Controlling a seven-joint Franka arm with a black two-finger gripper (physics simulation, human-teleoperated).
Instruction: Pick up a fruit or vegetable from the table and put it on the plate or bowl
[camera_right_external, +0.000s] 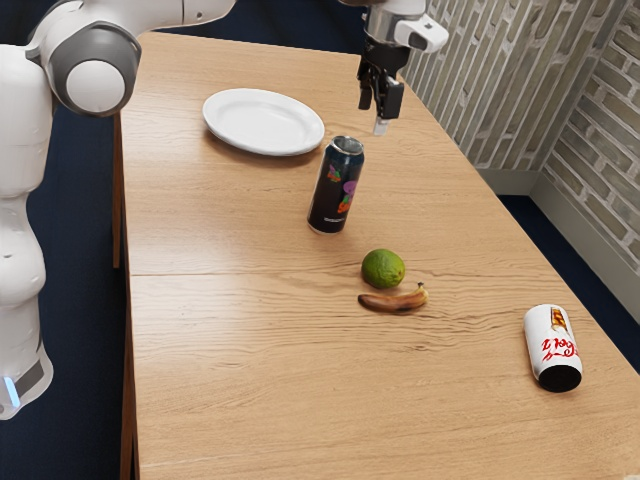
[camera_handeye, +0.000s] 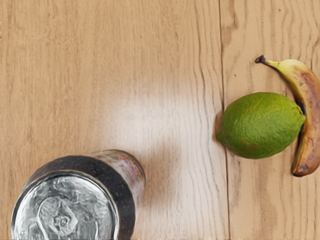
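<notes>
Approach step. Black two-finger gripper (camera_right_external: 380, 112) parted, empty. Next: descend onto round green lime (camera_handeye: 260, 125) well below, straddling it.

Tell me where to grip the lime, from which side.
Top-down, across the middle of the lime. It is round and sits low on the table; the banana lies against its near side in the exterior view, so put the jaws on that view's left and right flanks.
</notes>
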